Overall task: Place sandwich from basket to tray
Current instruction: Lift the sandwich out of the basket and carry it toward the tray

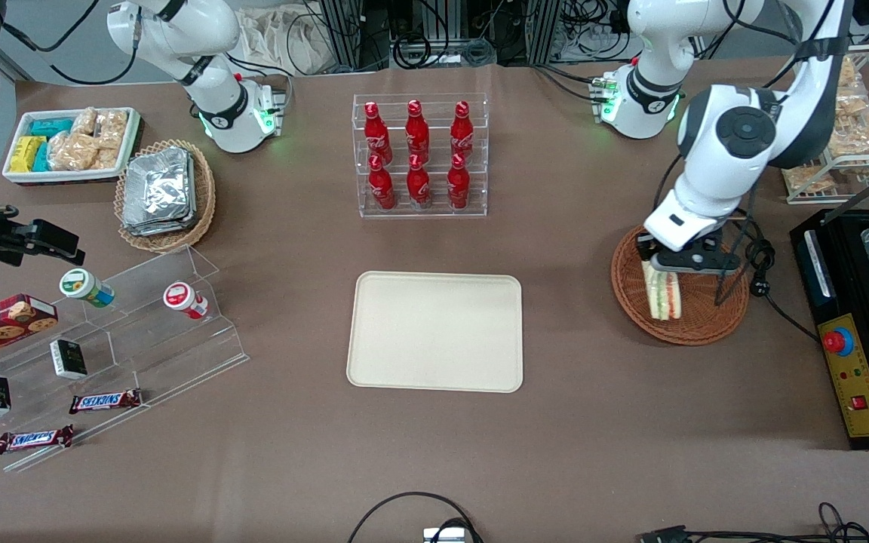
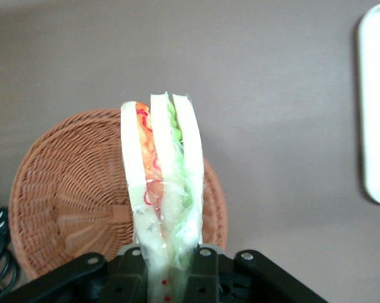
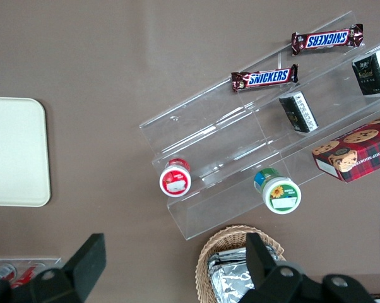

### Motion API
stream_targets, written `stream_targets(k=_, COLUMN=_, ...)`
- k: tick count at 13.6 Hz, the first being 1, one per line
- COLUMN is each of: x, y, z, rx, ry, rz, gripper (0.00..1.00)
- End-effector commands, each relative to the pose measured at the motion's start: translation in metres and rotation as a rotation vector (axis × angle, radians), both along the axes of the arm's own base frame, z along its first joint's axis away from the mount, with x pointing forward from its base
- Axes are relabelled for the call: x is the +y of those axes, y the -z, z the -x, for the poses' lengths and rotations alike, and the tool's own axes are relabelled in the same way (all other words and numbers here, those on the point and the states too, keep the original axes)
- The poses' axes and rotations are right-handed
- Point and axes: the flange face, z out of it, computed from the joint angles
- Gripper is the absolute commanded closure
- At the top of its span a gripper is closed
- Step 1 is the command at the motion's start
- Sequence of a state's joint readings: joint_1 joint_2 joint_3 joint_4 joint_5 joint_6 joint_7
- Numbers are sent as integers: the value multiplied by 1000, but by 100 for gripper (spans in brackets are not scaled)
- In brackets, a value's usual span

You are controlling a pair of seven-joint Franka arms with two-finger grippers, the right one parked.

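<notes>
My left gripper (image 1: 668,265) hangs above the reddish-brown wicker basket (image 1: 698,320) at the working arm's end of the table, shut on the sandwich (image 1: 662,292). The sandwich (image 2: 161,183) is a wrapped white-bread wedge with orange, red and green filling, gripped between my fingers (image 2: 130,268) and lifted clear of the basket (image 2: 70,196). The cream tray (image 1: 436,331) lies bare in the middle of the table, toward the parked arm from the basket; its rim (image 2: 374,107) shows in the wrist view.
A clear rack of red bottles (image 1: 419,154) stands farther from the front camera than the tray. A black machine (image 1: 857,332) and a wire rack of snacks (image 1: 853,128) sit at the working arm's table end. A black cable (image 1: 763,271) trails beside the basket.
</notes>
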State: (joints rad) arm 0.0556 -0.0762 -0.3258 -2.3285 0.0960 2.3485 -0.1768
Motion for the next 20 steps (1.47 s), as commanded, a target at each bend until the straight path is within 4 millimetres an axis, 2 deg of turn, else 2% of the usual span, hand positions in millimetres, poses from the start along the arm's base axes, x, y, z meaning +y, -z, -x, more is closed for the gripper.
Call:
stream_targets(k=1, x=-35, y=-7, z=-20, rx=16, ry=70, rz=12, gripper=86)
stream_targets(k=5, x=-79, y=-16, z=-40, rx=28, ry=113, rz=51, gripper=84)
stream_targets(k=9, x=-121, y=-11, z=-52, rx=36, ry=75, rz=113, gripper=84)
stream_targets(k=11, x=-148, y=-7, z=-51, rx=44, ry=51, rz=136, gripper=84)
stream_targets(k=12, x=-155, y=-4, z=-55, rx=49, ry=44, rz=148, gripper=84)
stream_targets(k=16, x=-184, y=13, z=-66, rx=67, ry=29, rz=167, gripper=85)
stream_targets(k=20, x=-222, y=50, z=-67, rx=100, ry=21, rz=159, gripper=84)
